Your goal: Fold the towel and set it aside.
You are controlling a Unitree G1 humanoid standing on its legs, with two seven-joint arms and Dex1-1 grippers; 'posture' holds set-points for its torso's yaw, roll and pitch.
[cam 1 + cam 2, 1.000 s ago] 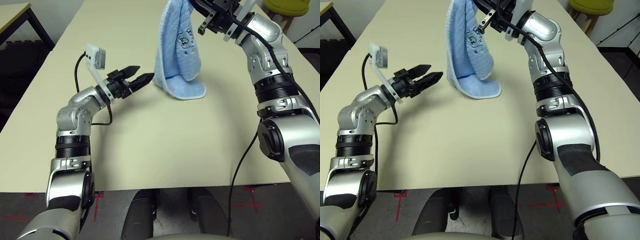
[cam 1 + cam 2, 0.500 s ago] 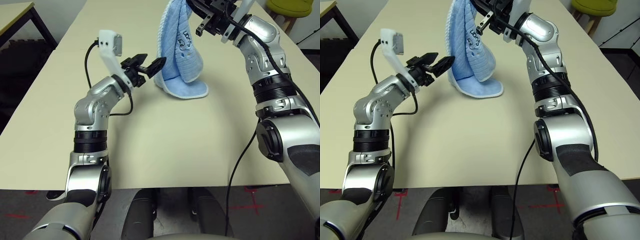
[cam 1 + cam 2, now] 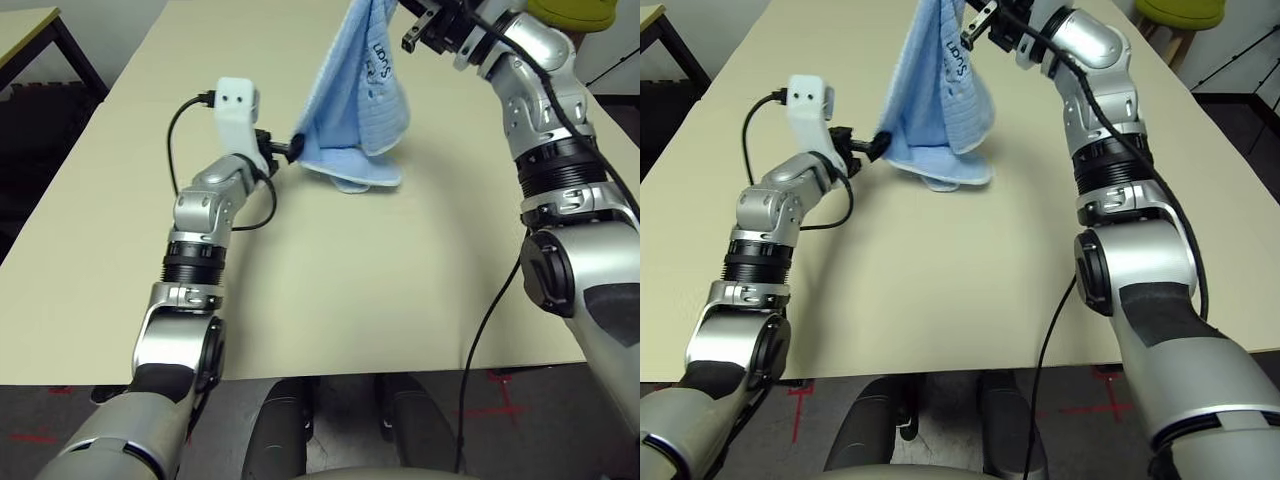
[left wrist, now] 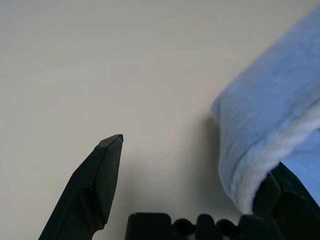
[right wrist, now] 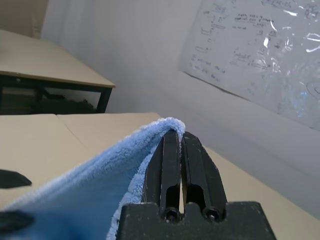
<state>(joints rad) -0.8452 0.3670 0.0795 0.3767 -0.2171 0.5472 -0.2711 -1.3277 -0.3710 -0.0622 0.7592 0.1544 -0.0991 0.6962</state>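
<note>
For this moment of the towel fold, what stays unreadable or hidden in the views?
- Right pincer: in the eye views the top edge cuts it off; the wrist view shows it shut on the towel.
- Dark embroidered mark: too small and turned sideways to read.
- Left pincer: the towel's white edging covers one finger; whether they touch is unclear.
- Towel's lower end on the table: its own hanging folds cover it.

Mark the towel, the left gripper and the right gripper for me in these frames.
towel (image 3: 355, 110): left eye view, on the middle of the hanging blue cloth.
left gripper (image 4: 195, 165): left wrist view, midway between its open fingertips, at the towel's edge.
right gripper (image 5: 179, 136): right wrist view, at the shut fingertips pinching the towel.
</note>
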